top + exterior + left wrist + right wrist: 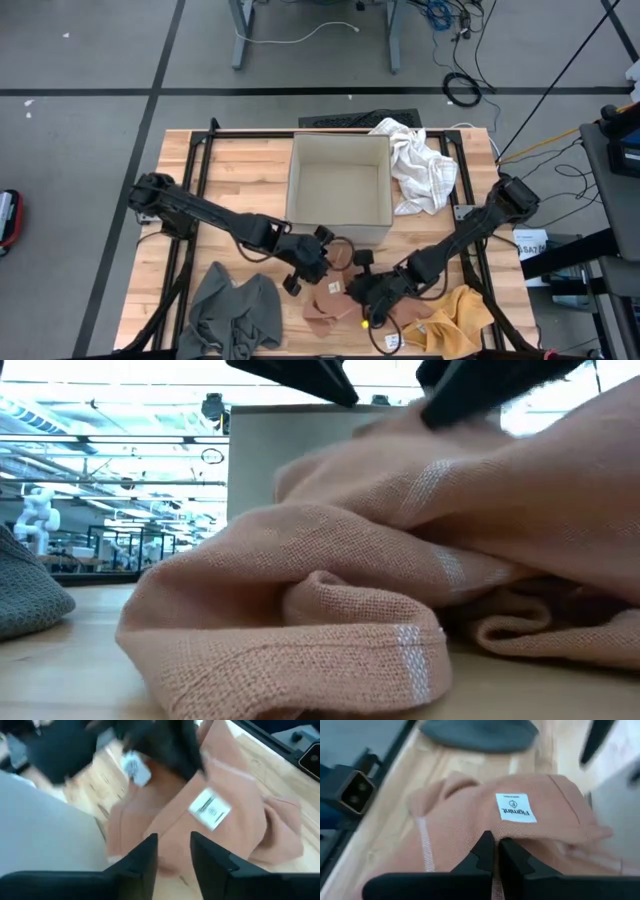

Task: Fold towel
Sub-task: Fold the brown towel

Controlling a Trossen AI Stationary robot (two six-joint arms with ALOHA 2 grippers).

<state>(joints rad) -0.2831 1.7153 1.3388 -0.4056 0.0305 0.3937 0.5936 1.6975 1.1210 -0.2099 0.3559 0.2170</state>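
Note:
The peach towel (pixel 325 305) lies bunched on the wooden table in front of the box, its white label (pixel 516 808) facing up. My right gripper (pixel 368 290) is at the towel's right side and shut on it (pixel 495 847). In the low view the towel (pixel 330 600) rises toward the upper right, while its lower folds rest on the table. My left gripper (pixel 308 268) is open just left of the towel, near the box's front wall. Its fingers (pixel 150 857) stand apart, with the towel (pixel 225 785) beyond them. My right gripper pinches the peach towel between its two fingers at an edge near the label (pixel 495 836). A strip of cloth shows between the fingers. It comes slanting down from the table's right. That part is raised, and the rest of the towel (pixel 300 650) lies on the table.
An open cardboard box (pixel 340 190) stands behind the grippers. A white towel (pixel 420 165) lies beside the box's right wall. A grey towel (pixel 235 315) lies at the near left and a yellow one (pixel 455 320) at the near right.

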